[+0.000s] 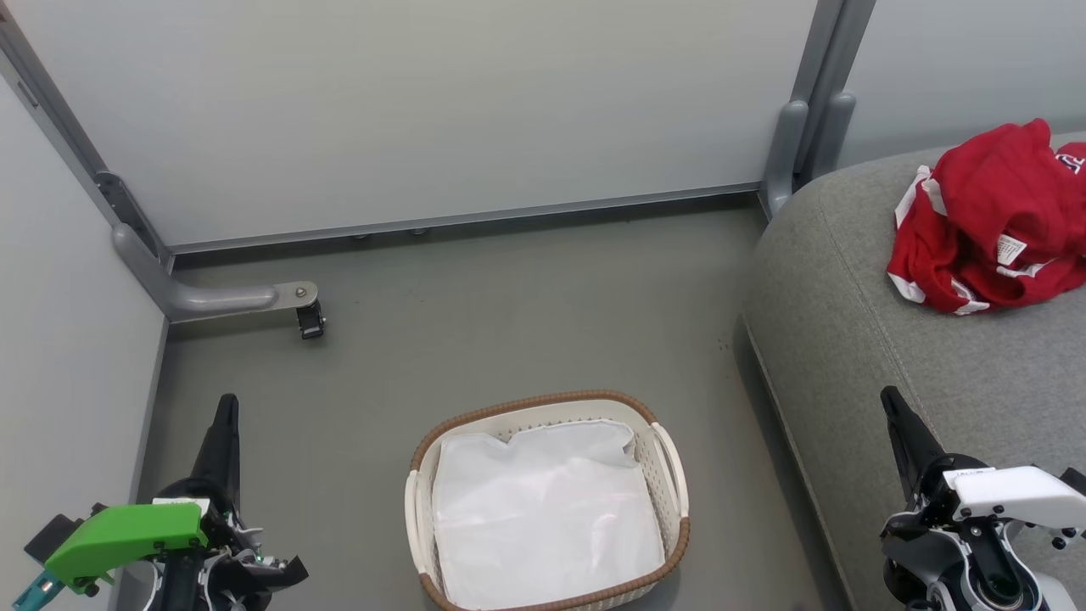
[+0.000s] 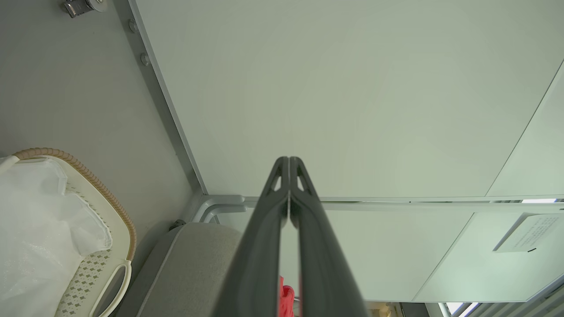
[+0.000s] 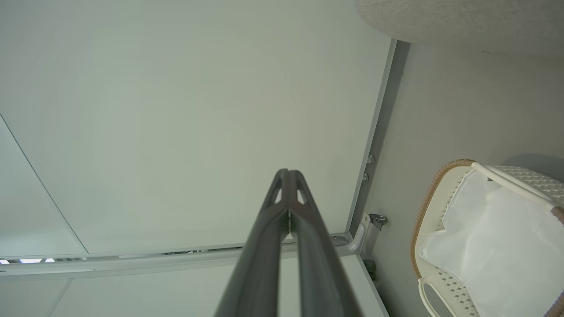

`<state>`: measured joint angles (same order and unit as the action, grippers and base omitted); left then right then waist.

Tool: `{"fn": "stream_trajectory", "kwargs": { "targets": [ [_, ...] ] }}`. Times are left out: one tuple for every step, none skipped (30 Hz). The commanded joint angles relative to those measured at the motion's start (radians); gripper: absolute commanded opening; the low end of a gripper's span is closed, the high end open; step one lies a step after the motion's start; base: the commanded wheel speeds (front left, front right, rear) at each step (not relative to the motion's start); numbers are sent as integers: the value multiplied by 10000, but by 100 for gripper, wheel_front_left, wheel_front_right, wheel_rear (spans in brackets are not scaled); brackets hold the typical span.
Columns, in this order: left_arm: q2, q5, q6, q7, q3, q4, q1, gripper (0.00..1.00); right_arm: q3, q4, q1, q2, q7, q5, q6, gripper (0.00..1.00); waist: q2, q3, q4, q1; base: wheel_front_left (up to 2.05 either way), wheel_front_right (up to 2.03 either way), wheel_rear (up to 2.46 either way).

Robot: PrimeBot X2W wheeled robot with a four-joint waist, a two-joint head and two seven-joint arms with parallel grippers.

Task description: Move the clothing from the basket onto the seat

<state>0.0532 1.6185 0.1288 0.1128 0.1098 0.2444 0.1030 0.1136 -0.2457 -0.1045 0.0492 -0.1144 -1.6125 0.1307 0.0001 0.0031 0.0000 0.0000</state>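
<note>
The red clothing (image 1: 993, 221) with white trim lies bunched on the grey seat (image 1: 848, 339) at the right of the head view. The basket (image 1: 424, 458) stands on the floor in the lower middle and holds just a plain white liner sheet (image 1: 543, 526). My left gripper (image 1: 226, 406) is at the lower left, shut with nothing in it, well left of the basket. My right gripper (image 1: 889, 397) is at the lower right over the seat's front, shut and holding nothing. In the left wrist view a sliver of the clothing (image 2: 286, 294) peeks past the shut left gripper (image 2: 289, 159). The right wrist view has the shut right gripper (image 3: 287, 171) and the basket (image 3: 423, 207).
Pale wall panels (image 1: 424, 110) with grey metal frames close off the back and left. A grey bracket foot with a small black caster (image 1: 310, 321) juts onto the floor at the left. Bare grey floor (image 1: 526, 314) lies between the basket, the wall and the seat.
</note>
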Motion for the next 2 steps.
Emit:
{"fn": "stream_trajectory", "kwargs": {
  "targets": [
    [1, -58, 46, 10, 37, 14, 118, 0, 30, 31, -65, 36, -26, -7, 0, 0, -1, 0, 0, 0, 0, 0, 0],
    [2, -57, 46, 9, 38, 14, 118, 0, 31, 31, -65, 36, -26, -7, 0, 0, -1, 0, 0, 0, 0, 0, 0]
  ]
}}
